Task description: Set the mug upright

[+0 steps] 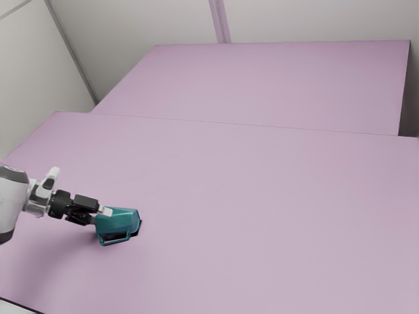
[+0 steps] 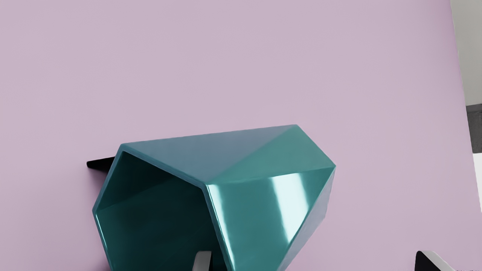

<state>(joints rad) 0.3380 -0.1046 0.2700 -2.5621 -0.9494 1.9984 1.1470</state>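
Observation:
A teal faceted mug (image 1: 119,221) lies on its side on the pink table, its handle low on the side facing the exterior camera. My gripper (image 1: 99,217) is right at the mug, on its side toward the arm. In the wrist view the mug (image 2: 260,188) shows its dark opening. The gripper (image 2: 313,259) stands open there, with one fingertip in front of or inside the mug's mouth and the other beyond the mug's outer wall, over the table. The lower part of the mug is cut off in that view.
The pink table (image 1: 262,216) spreads around the mug, and a second pink surface (image 1: 275,85) adjoins its far edge. Pale walls (image 1: 131,33) rise behind. A table edge shows in the wrist view beyond the outer fingertip.

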